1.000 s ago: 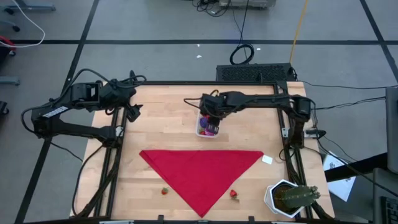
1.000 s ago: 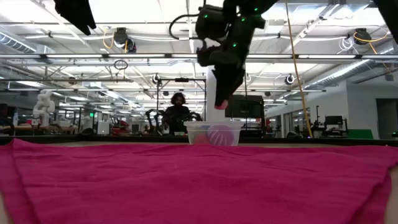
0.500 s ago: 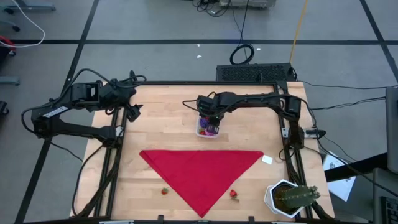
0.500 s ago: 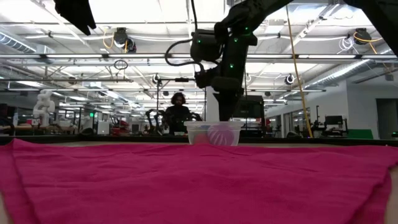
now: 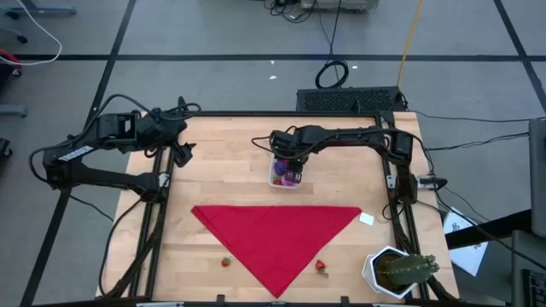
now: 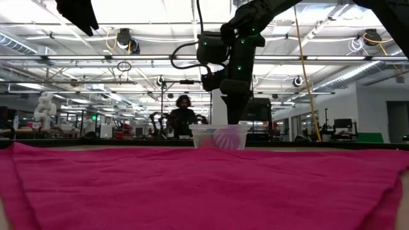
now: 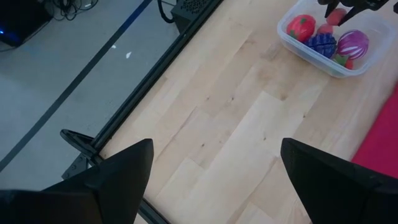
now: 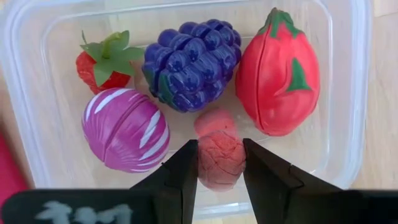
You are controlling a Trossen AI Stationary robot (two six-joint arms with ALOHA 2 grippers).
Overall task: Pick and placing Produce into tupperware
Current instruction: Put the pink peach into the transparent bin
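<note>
Setting: a large workshop hall with ceiling lights and racks is seen beyond a pale wooden bench (image 5: 222, 162); a seated person (image 6: 183, 116) is visible far behind it.

Item 1: a small clear rectangular plastic tupperware tub (image 5: 285, 173), stood near the middle of the bench, toward its far edge. Contents, as shown in the right wrist view: a red strawberry with green leaves (image 8: 104, 63), a dark purple bunch of grapes (image 8: 189, 63), a red dragon fruit with green tips (image 8: 278, 79), a magenta-and-white striped onion-like piece (image 8: 126, 129), and a pinkish bumpy piece of produce (image 8: 219, 151).

Item 2: the right end effector (image 8: 220, 163), lowered over the tub, with its dark fingers (image 8: 185, 172) clamped on the pinkish piece from both sides. The piece is held at about the height of the tub's rim, between the striped piece and the dragon fruit.

Item 3: the left end effector (image 7: 214, 168), parked over the bench's far left corner, well apart from the tub, its fingers spread wide and nothing between them.

Item 4: a red triangular cloth (image 5: 277, 234), laid on the near half of the bench.

Item 5: two small red strawberries (image 5: 226, 262) (image 5: 321, 266), left on the bench on either side of the cloth's near point.

Item 6: a green cactus in a white hexagonal pot (image 5: 397, 270), at the near right corner.
</note>
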